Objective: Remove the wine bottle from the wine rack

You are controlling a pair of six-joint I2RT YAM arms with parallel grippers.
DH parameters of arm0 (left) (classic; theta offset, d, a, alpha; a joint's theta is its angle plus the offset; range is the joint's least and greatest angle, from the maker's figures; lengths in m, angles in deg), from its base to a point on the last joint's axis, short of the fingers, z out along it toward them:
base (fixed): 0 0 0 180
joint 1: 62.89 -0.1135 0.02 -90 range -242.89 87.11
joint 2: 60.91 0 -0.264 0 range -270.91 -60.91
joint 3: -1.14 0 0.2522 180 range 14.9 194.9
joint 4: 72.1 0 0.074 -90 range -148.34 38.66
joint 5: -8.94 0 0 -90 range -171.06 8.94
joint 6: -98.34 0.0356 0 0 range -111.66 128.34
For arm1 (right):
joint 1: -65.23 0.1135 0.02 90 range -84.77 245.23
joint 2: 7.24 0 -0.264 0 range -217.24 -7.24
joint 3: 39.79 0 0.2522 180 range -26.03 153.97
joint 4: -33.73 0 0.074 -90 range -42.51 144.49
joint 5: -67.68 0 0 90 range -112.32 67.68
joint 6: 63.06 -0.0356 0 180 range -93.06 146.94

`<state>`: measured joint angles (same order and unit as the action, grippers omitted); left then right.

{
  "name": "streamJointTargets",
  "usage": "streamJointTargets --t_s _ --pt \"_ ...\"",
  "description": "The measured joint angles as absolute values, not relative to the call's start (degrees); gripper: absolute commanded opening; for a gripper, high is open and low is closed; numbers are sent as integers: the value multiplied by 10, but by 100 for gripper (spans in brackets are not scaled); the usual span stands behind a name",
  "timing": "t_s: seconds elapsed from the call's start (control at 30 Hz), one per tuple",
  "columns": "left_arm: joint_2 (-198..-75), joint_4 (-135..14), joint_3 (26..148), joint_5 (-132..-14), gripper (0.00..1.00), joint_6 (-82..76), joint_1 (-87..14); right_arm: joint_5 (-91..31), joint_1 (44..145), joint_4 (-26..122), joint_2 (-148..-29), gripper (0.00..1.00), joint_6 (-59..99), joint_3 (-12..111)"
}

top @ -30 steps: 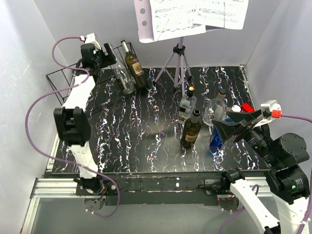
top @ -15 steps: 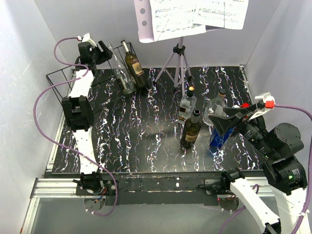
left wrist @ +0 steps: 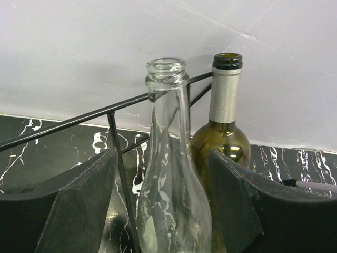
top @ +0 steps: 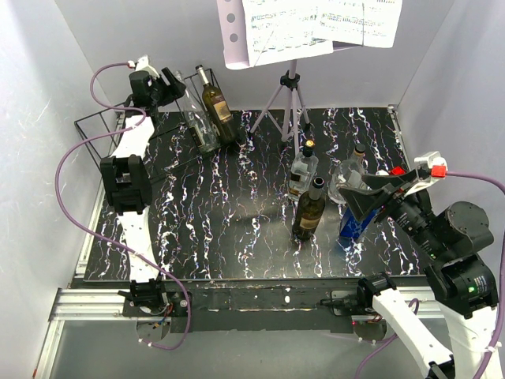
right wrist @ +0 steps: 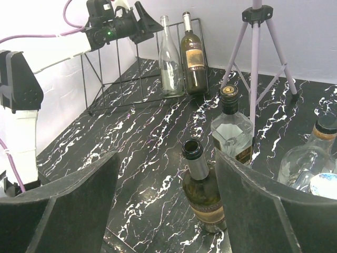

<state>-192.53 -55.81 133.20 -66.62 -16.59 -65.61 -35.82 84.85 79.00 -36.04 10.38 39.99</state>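
The black wire wine rack (top: 88, 120) stands at the back left. At its right end stand a clear empty bottle (top: 196, 118) and a dark green wine bottle (top: 218, 106) with a tan label. My left gripper (top: 175, 84) is open, high by the rack's top bar, at the clear bottle's neck. In the left wrist view the clear bottle (left wrist: 171, 179) stands between the two fingers (left wrist: 79, 205) with gaps on both sides, the green bottle (left wrist: 224, 134) behind it, the rack bar (left wrist: 79, 120) across. My right gripper (top: 364, 201) is open and empty at the right.
A dark open wine bottle (top: 309, 209), a square clear bottle (top: 302, 170), another clear bottle (top: 349, 178) and a blue object (top: 351, 225) stand mid-right. A tripod music stand (top: 290, 103) with sheet music is at the back. White walls enclose the black marbled table (top: 237, 229).
My left arm has swung back and its gripper has come down a little toward the rack's top at the clear bottle's neck. My right gripper has stayed about where it was.
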Motion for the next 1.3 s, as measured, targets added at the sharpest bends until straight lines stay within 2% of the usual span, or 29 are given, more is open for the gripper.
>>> streamJointTargets --t_s 0.9,1.0,1.13,1.3 --pt "-2011 -590 1416 -638 62 -206 -642 -349 848 790 -366 81 104 402" --pt "-2028 -606 1430 -634 53 -206 -638 -349 848 790 -371 81 104 402" --pt "-2039 -624 1433 -626 23 -203 -638 -349 848 789 -382 81 104 402" --pt "-2039 -637 1428 -615 0 -203 -641 -349 848 787 -393 81 103 402"
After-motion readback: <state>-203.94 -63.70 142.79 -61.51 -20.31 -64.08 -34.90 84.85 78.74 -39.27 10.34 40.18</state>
